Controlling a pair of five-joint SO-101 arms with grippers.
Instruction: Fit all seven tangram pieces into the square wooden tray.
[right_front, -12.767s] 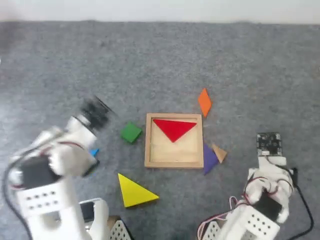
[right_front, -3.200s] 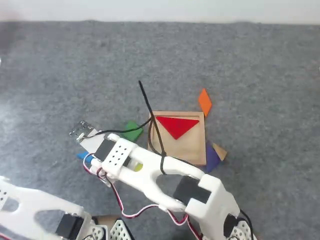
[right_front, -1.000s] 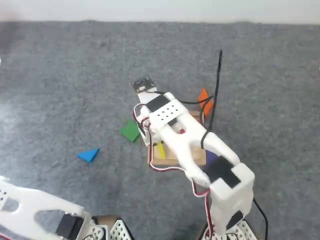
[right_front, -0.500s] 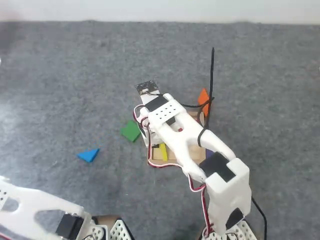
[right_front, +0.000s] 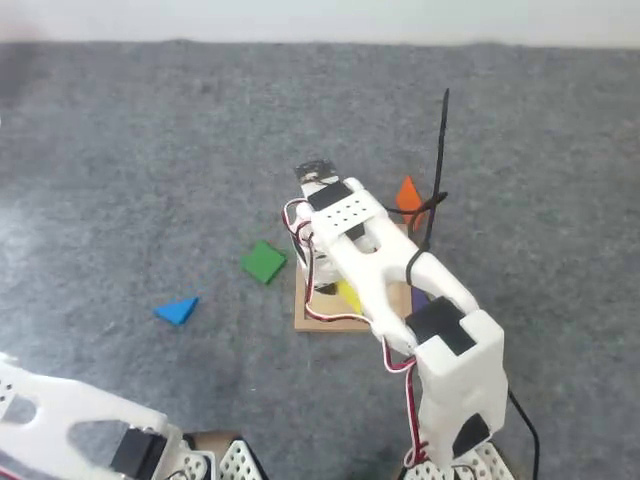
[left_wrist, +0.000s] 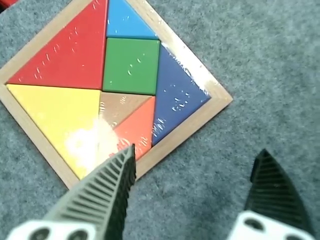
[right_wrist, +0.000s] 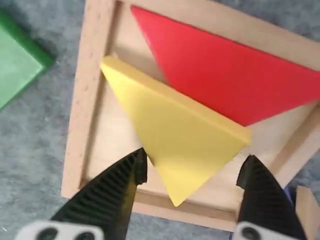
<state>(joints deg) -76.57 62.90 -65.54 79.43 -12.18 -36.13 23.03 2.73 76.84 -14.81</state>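
Now, yellow triangle (right_wrist: 175, 135) — held, above tray (right_wrist: 79, 125)

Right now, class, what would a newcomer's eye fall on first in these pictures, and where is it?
The big yellow triangle stands out, lying tilted over the square wooden tray, its long edge up against the red triangle, just beneath the right gripper. Equally striking is a filled tangram square with all seven colours, on the grey carpet beyond the left gripper, whose jaws stand open.
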